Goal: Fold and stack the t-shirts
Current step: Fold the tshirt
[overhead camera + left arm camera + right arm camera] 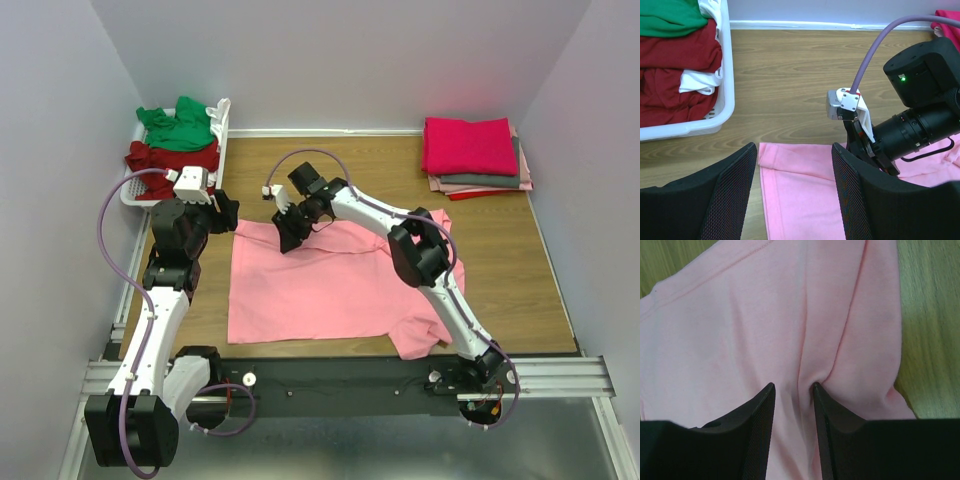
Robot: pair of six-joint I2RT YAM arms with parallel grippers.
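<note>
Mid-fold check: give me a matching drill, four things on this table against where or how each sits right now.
Things:
1 pink t-shirt
2 folded stack
3 white basket
4 left gripper

Places or states:
a far right corner
b open, over the pink t-shirt's far left corner
c far left edge
d spread out mid-table

Pairs: 1-d, 2-a, 3-c, 4-b

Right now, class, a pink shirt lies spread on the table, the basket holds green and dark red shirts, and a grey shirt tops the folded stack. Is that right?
Only the last part is wrong. In the top external view a magenta shirt lies on top there; the grey shirt is under it. The pink shirt and the basket are as you said.
</note>
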